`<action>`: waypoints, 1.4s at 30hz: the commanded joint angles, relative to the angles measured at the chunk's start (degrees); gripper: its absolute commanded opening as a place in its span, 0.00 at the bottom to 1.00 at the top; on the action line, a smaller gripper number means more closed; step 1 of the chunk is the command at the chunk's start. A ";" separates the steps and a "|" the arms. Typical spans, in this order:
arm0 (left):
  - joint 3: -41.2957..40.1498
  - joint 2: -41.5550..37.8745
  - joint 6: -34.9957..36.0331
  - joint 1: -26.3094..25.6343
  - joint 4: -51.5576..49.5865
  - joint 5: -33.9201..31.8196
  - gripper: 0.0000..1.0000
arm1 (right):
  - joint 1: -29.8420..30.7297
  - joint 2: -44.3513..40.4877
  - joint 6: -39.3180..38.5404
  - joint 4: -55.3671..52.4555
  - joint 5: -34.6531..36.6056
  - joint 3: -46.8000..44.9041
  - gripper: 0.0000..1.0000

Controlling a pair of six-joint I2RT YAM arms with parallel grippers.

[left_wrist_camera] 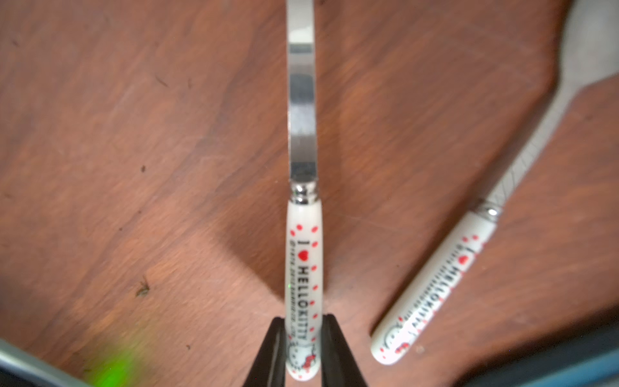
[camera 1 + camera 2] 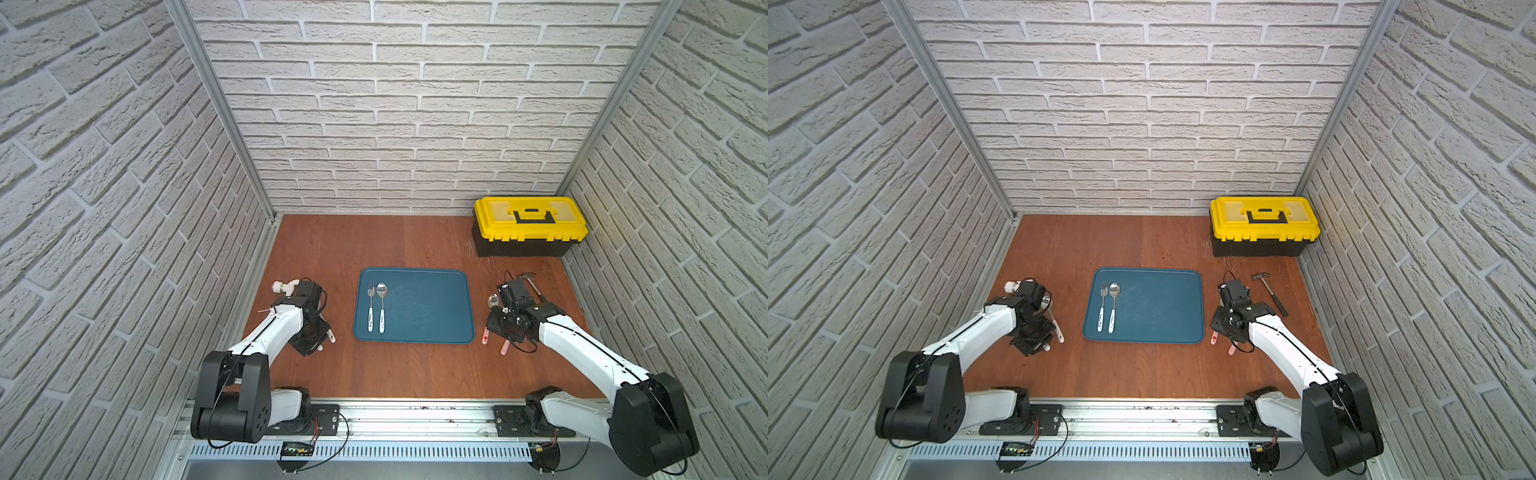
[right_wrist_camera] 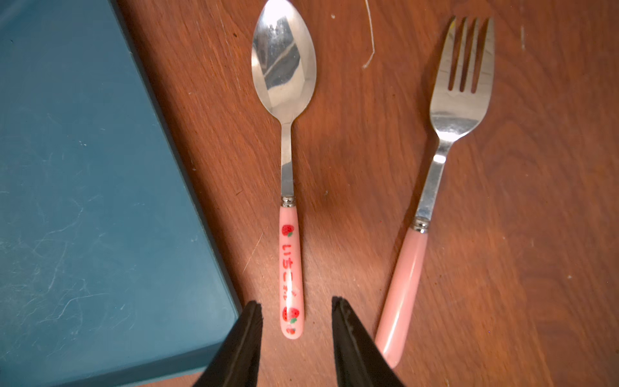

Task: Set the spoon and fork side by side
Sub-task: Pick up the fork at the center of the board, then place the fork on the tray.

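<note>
On the tray (image 2: 424, 307) a white fork (image 2: 370, 305) and white spoon (image 2: 382, 305) are laid parallel, just apart, heads toward the tray's far edge; that pair is judged done. Left of the tray, a white-handled piece (image 1: 303, 261) is clamped at its handle end by the left claw (image 1: 303, 317); spoon or fork cannot be told; its mate (image 1: 435, 291) is left on the bench (image 2: 415, 374). Right of the tray, a pink spoon (image 3: 288, 167) and pink fork (image 3: 435, 174) are seen splayed on the bench; the spoon's handle end is straddled, ungripped, by the parted right claw (image 3: 296, 301); both outer pairs appear left to set.
</note>
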 commanded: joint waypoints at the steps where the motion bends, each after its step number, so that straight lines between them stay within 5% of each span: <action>1: 3.91 -0.09 4.63 -1.23 -3.44 -1.59 0.18 | -0.43 -0.98 -0.38 1.63 -0.38 -0.49 0.40; 11: 20.24 9.26 14.80 -14.53 -11.76 0.56 0.18 | -0.43 -0.50 -0.91 1.97 -0.09 0.33 0.40; 22: 44.02 28.50 14.53 -34.51 -16.66 5.43 0.19 | -0.70 -0.22 -2.09 2.11 0.83 1.17 0.40; 42: 49.67 42.02 14.20 -40.04 -13.49 8.04 0.19 | -3.83 -2.74 -4.86 2.15 -0.23 -1.28 0.40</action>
